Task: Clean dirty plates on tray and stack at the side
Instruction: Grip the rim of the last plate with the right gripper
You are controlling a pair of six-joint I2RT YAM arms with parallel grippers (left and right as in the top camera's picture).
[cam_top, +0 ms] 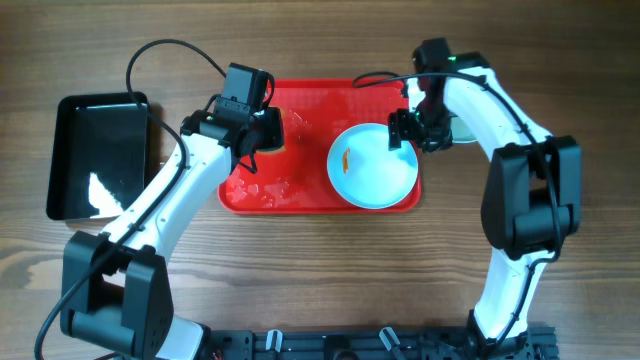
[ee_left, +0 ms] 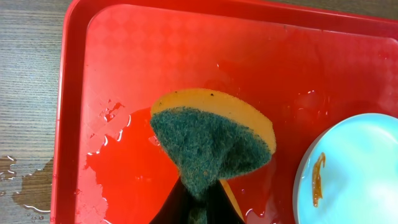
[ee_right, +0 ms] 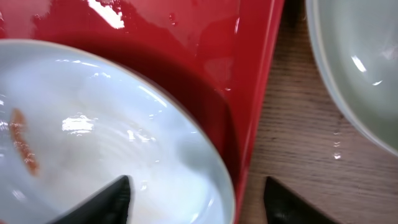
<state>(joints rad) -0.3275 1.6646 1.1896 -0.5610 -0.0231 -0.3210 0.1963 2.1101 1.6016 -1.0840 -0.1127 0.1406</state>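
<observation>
We see a red rectangular plastic tray (ee_left: pixel 186 50) with a faint diamond texture, a round pale blue-white plate (cam_top: pixel 375 170) streaked orange, a yellow-orange sponge (ee_left: pixel 211 146) faced dark green, and a glossy black rectangular tray (cam_top: pixel 95 150) on a brown wood-grain table (cam_top: pixel 320 270).

The plate (ee_right: pixel 360 68) beside the tray (ee_right: pixel 258 93) is cut off at top and right; the sponge (ee_left: pixel 211 140) hides the tips of the left gripper (ee_left: pixel 199 202).

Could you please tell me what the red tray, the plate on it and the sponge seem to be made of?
The red tray looks like moulded plastic, semi-gloss, with a faint diamond texture. The plate is glossy pale blue-white with sharp highlights: glazed ceramic or melamine, unclear which. The sponge seems yellow foam backed with a coarse dark-green fibrous scouring pad.
</observation>
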